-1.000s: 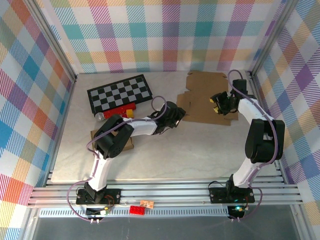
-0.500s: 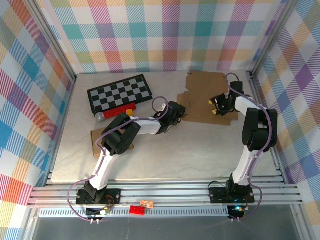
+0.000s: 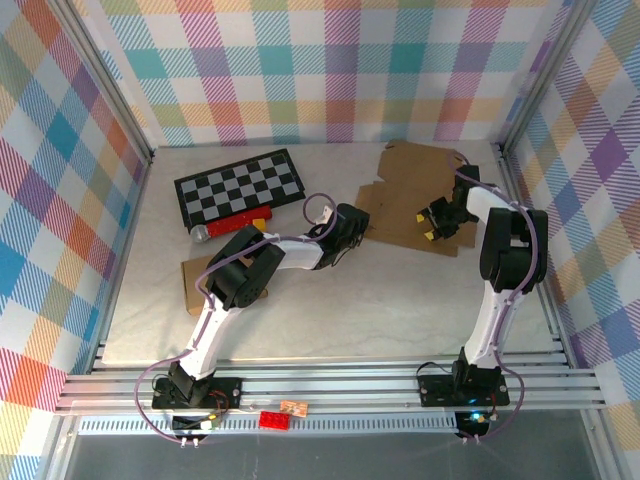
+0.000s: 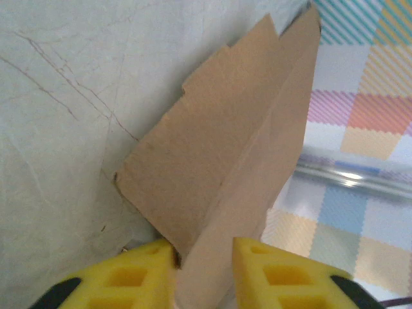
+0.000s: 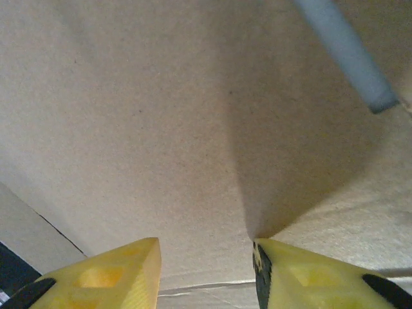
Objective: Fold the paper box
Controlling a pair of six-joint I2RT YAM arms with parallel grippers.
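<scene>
The paper box (image 3: 410,195) is a flat brown cardboard blank lying at the back right of the table, its far part tilted up a little. My left gripper (image 3: 358,226) is at its left edge. In the left wrist view a raised, folded flap of the box (image 4: 212,148) stands between the yellow fingers of the left gripper (image 4: 203,273) and fills the gap between them. My right gripper (image 3: 431,219) rests over the box's right part. In the right wrist view the right gripper (image 5: 206,267) has its fingers spread, with the bare cardboard panel (image 5: 161,122) just beyond them.
A black-and-white checkerboard (image 3: 240,183) lies at the back left, with red bricks (image 3: 240,223) at its near edge. A small cardboard piece (image 3: 192,276) sits under the left arm. A grey slot in the cardboard shows in the right wrist view. Metal frame posts stand close to the right.
My left gripper's jaws have narrowed onto the box's left flap. The box has turned slightly and its far part has lifted. My right gripper has moved down over it.
</scene>
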